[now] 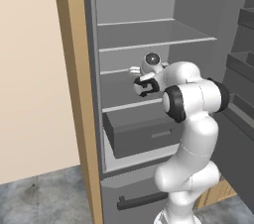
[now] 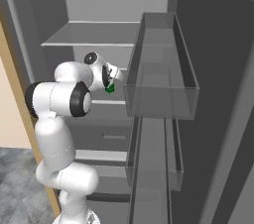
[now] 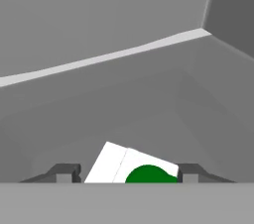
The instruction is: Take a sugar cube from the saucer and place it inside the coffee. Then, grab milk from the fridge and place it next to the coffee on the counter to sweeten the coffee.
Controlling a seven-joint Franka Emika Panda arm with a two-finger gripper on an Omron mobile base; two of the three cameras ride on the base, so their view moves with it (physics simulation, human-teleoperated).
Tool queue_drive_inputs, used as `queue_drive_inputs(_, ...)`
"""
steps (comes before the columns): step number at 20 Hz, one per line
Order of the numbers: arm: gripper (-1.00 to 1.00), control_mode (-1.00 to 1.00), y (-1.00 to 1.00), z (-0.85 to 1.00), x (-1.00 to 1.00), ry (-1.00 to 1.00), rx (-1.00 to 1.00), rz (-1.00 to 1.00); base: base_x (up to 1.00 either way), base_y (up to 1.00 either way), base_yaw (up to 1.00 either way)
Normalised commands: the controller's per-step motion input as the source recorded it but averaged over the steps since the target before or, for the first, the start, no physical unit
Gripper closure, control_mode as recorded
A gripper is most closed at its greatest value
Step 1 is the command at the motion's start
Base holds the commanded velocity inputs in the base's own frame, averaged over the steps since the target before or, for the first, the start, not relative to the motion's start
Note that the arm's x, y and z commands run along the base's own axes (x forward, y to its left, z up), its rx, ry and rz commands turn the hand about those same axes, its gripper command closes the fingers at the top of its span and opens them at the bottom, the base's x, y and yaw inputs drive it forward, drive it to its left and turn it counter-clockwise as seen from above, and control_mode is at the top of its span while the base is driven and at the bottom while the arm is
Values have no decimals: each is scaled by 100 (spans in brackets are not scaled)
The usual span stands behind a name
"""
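One milk (image 3: 130, 166) | between tool (image 3: 128, 173) fingertips | inside fridge (image 1: 139, 34)

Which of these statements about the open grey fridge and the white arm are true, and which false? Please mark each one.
1. The tall grey fridge stands open. True.
2. The white-and-green milk carton lies between the gripper fingertips. True.
3. The grey drawer is pulled fully out onto the floor. False: it sits inside the fridge.
4. The arm reaches into a black dishwasher. False: it reaches into the fridge.
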Motion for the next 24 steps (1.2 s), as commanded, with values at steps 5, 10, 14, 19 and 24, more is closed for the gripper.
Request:
queue_drive_inputs(5, 100, -100, 0, 0, -13, 0, 0, 0, 0, 0, 0)
queue_drive_inputs(10, 100, -100, 0, 1, -84, -6, 0, 0, 0, 0, 0)
queue_drive_inputs(14, 100, -100, 8, 30, -100, -12, 0, 0, 0, 0, 0)
queue_drive_inputs(19, 100, -100, 14, 63, -100, -5, 2, 0, 0, 0, 0)
queue_drive_inputs(24, 100, -100, 11, 77, -100, 0, 7, 0, 0, 0, 0)
